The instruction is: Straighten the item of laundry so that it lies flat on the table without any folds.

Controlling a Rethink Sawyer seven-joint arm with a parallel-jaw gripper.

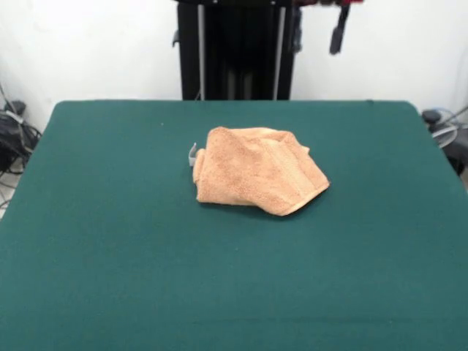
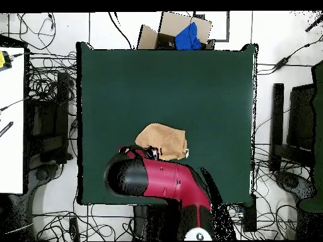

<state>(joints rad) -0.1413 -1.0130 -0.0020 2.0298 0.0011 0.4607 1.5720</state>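
The orange-tan towel point(image 1: 256, 172) lies crumpled and folded over itself near the middle of the dark green table point(image 1: 110, 248). A small white tag point(image 1: 192, 155) sticks out at its left edge. In the overhead view the towel point(image 2: 163, 137) is partly covered at its near edge by my red and black arm point(image 2: 158, 179). My gripper point(image 1: 338, 31) shows only as a dark piece hanging at the top edge of the front view, high above the table and well off the towel. It is open and empty.
The black pedestal point(image 1: 238, 51) stands behind the table's far edge. In the overhead view a cardboard box with a blue item point(image 2: 184, 33) sits beyond the opposite edge. Cables and dark equipment point(image 2: 47, 126) surround the table, and a white desk point(image 2: 11, 113) stands at the left.
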